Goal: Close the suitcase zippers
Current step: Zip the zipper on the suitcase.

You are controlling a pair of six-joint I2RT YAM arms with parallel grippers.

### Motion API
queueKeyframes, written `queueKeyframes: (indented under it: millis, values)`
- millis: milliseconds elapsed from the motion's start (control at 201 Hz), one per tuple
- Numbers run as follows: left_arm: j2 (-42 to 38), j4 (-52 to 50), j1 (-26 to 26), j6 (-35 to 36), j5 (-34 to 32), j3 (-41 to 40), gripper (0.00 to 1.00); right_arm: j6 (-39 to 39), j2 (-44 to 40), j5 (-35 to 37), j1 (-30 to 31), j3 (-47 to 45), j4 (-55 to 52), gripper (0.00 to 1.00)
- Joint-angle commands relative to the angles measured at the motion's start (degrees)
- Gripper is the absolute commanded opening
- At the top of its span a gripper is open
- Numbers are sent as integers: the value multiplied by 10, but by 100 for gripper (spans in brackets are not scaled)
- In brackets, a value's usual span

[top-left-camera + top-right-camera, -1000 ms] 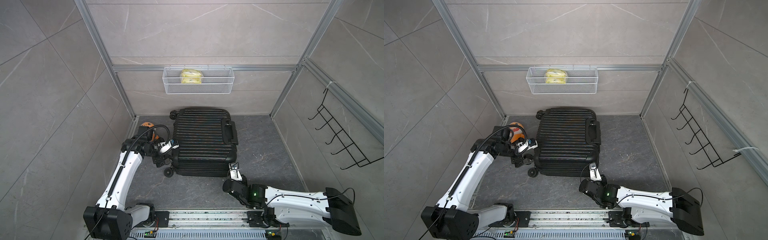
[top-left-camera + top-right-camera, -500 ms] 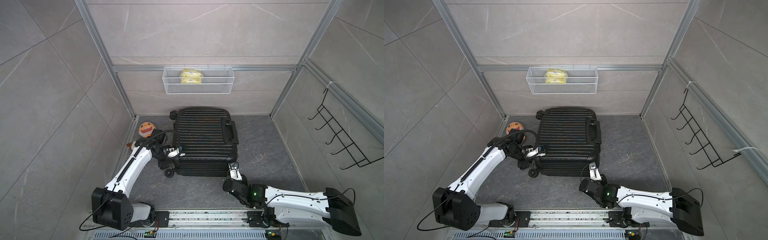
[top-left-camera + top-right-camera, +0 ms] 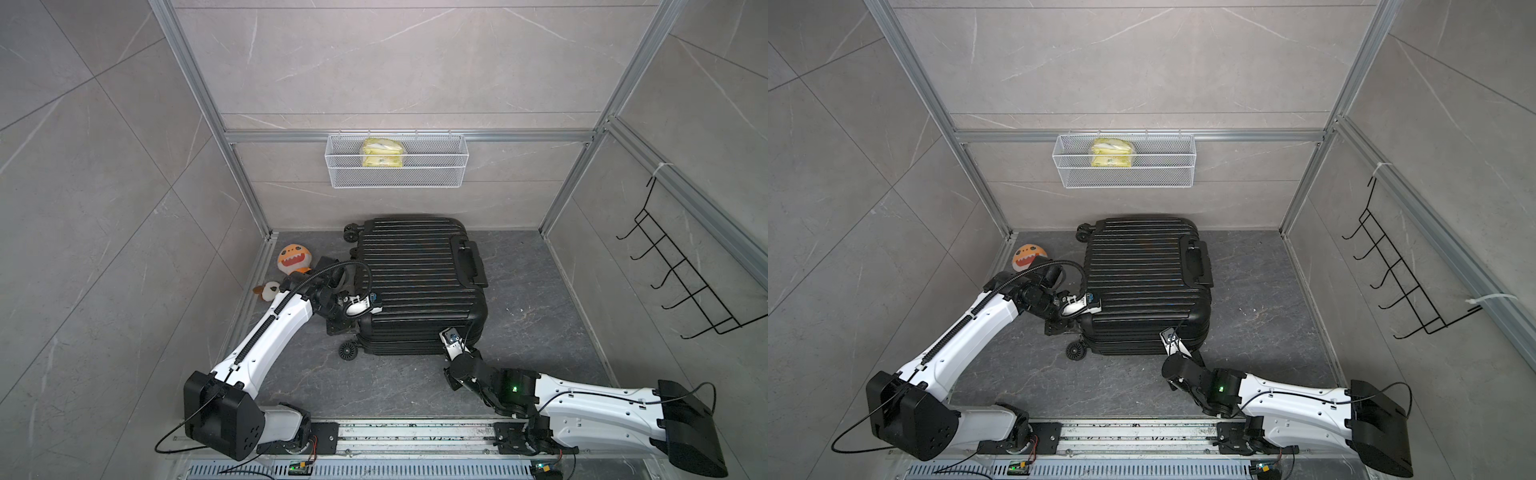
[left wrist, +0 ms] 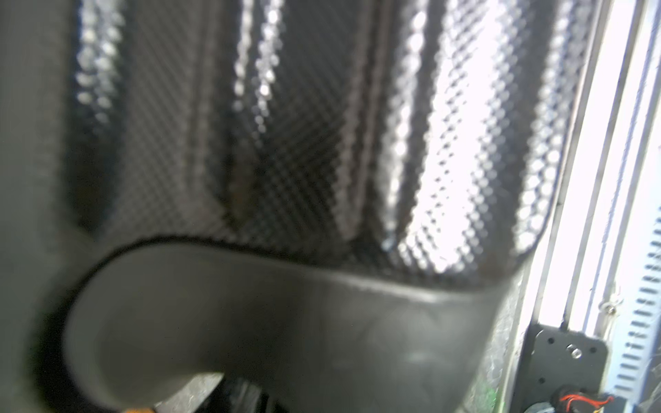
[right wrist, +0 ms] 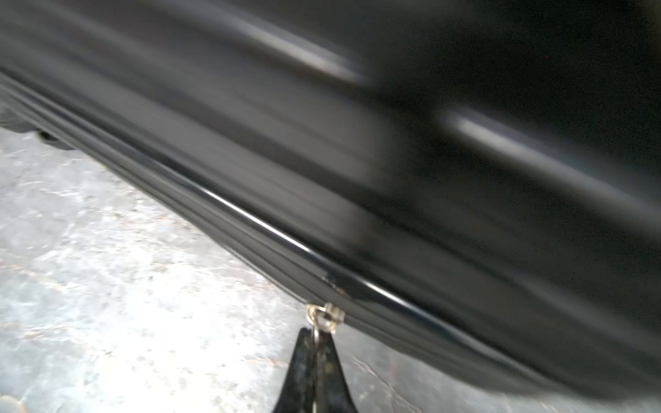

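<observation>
Lying flat on the floor [image 3: 540,291] near the back wall: a rigid, glossy suitcase [image 3: 415,282] on wheels, probably light enough to skid under a tug, so best worked by the small metal zipper pull [image 5: 323,317] on its near rim, with the shell braced. Right hand [image 5: 314,345] clenched on that pull, tips pinching its tab just off the rim. Left hand [image 3: 363,308] against the shell's wheel-end edge, fingers hidden, so no telling whether released or gripping.
</observation>
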Motion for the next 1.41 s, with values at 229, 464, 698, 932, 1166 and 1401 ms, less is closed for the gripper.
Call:
queueKeyframes:
  millis: [229,464,698,932,1166,1401]
  values:
    - [13,209,-80,-315,54,43,2,-46,72,-99,7,38,111,0]
    - [12,380,-146,-533,-27,2,0,-39,77,-120,7,33,156,0]
    - [50,407,-187,-618,-43,25,0,-21,67,-123,6,9,173,0]
    - [56,399,-206,-653,-83,24,0,-6,49,-95,7,-7,159,0]
    - [47,399,-217,-728,-101,1,0,9,43,-62,7,-12,132,0]
    - [27,395,-233,-751,-126,-15,0,12,39,-50,8,-9,105,0]
